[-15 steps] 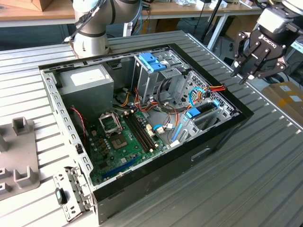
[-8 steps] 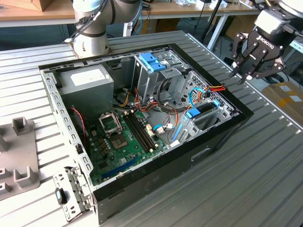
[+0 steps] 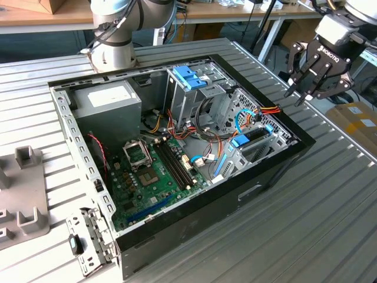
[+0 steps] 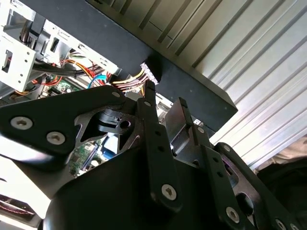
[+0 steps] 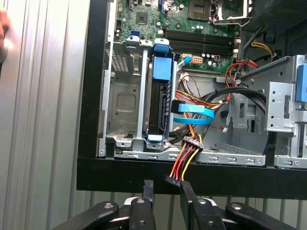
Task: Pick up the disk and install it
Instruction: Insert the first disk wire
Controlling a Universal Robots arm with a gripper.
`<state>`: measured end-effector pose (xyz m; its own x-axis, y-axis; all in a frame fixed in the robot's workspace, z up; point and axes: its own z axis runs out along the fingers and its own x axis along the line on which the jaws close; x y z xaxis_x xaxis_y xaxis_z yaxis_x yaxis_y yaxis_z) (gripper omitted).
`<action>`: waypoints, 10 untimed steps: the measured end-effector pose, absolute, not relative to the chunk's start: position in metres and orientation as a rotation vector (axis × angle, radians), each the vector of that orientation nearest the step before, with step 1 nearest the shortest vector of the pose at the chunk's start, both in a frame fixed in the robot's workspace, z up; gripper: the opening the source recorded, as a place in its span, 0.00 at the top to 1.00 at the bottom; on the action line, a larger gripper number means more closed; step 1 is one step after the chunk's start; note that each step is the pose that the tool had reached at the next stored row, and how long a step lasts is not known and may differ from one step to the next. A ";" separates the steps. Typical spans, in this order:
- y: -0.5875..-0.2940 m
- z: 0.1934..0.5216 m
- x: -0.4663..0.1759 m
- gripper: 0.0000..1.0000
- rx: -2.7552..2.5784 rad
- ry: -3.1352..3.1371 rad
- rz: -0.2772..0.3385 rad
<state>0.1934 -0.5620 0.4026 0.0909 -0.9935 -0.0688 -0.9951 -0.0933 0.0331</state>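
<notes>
table: ribbed matt grey metal. pc case: matt black outside, bare dull metal inside. gripper: matt black metal w/ shiny screws. disk: smooth blue plastic frame.

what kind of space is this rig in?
Most likely a robotics lab or workshop bench. An opened desktop computer case lies on a ribbed metal table, the arm's tool hangs beside it, and wooden workbenches stand behind.
</notes>
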 end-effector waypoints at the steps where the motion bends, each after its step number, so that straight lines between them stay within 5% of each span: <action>1: -0.562 0.403 0.193 0.64 -2.305 2.099 0.114; 10: -0.562 0.402 0.194 0.64 -2.309 2.094 0.114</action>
<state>0.1937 -0.5616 0.4018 0.0960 -0.9930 -0.0689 -0.9946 -0.0985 0.0332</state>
